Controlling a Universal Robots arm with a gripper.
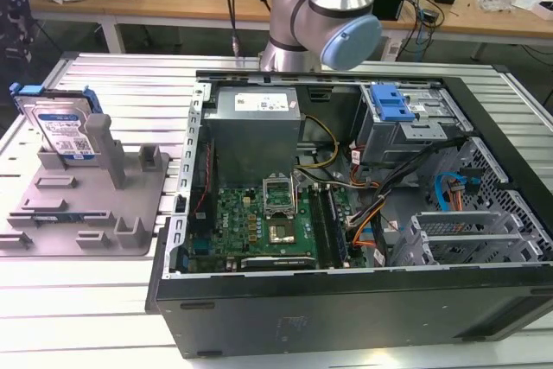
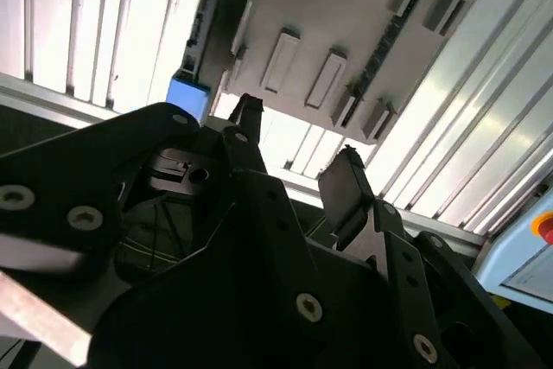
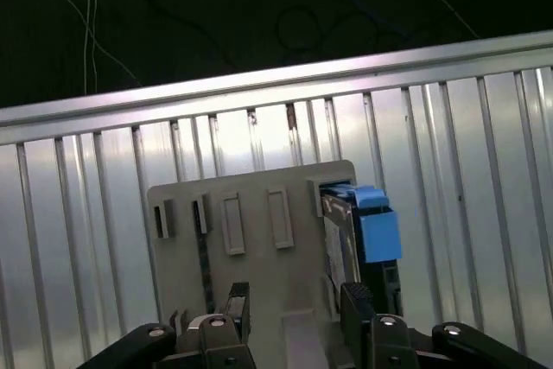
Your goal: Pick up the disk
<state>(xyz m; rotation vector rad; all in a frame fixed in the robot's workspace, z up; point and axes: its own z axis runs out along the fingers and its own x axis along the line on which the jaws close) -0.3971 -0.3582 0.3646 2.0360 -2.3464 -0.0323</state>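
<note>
The disk [image 1: 62,127] stands on edge in a slot at the far corner of a grey fixture plate [image 1: 86,209], at the exterior view's left. It is silver-grey with a white-and-blue label and blue rails. In the first wrist view the disk [image 3: 359,231] shows edge-on with its blue rail, just beyond one finger of my gripper [image 3: 295,304]. The gripper is open, and only the fixture plate [image 3: 251,213] shows through the gap. In the second wrist view my gripper [image 2: 296,149] hovers well above the plate [image 2: 346,23], with the disk's blue rail [image 2: 188,92] off to one side.
An open computer case [image 1: 346,300] lies beside the fixture on the slatted aluminium table [image 1: 130,75]. It holds a grey power supply box [image 1: 255,131], a motherboard [image 1: 268,222] and a drive cage with a blue tab [image 1: 393,110]. The arm's base and shoulder rise behind the case.
</note>
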